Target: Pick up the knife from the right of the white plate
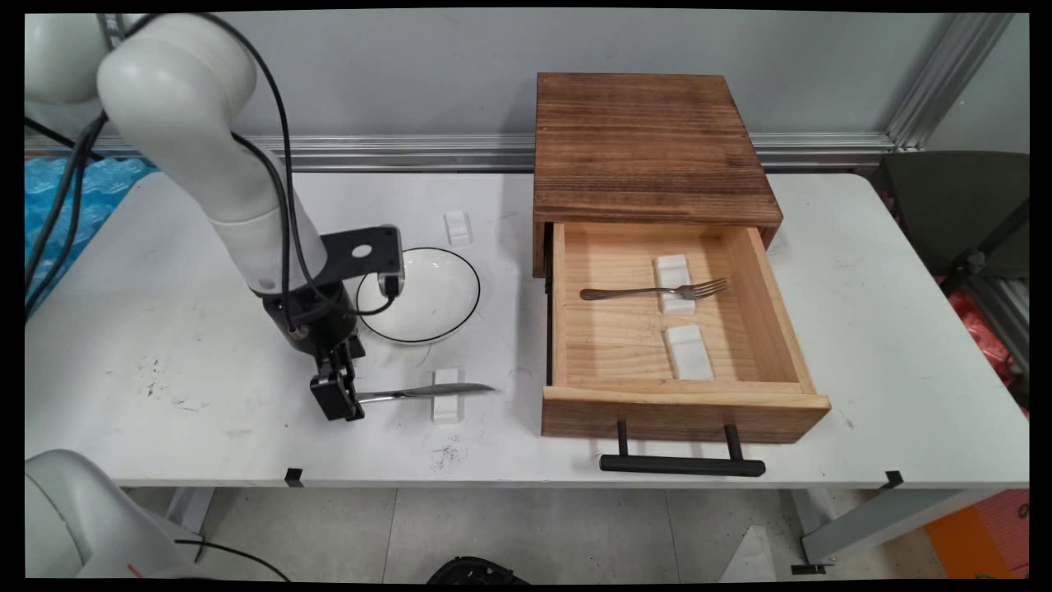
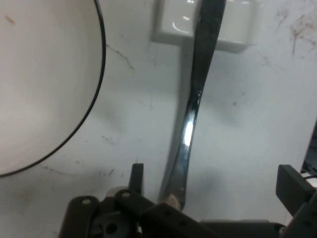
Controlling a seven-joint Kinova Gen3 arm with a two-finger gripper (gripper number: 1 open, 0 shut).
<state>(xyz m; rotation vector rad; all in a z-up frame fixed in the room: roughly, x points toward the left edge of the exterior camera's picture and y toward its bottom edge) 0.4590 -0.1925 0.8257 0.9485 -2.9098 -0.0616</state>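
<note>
A silver knife (image 1: 423, 391) lies on the white table (image 1: 164, 329), its blade across a small white rest (image 1: 448, 396) and its tip pointing right toward the drawer. My gripper (image 1: 337, 399) is down at the knife's handle end, at the table's front left. In the hand view the knife (image 2: 190, 124) runs up from between my fingers to the rest (image 2: 173, 22). The gripper (image 2: 213, 181) is open, and the handle end sits closer to the left finger (image 2: 136, 177) than to the right one (image 2: 292, 186).
A white plate with a black rim (image 1: 419, 294) sits just behind the gripper, and a second white rest (image 1: 457, 227) lies beyond it. To the right, a wooden box (image 1: 649, 148) has its drawer (image 1: 682, 407) pulled open. Inside, a fork (image 1: 657, 291) lies on one rest (image 1: 674, 284) beside an empty rest (image 1: 689, 352).
</note>
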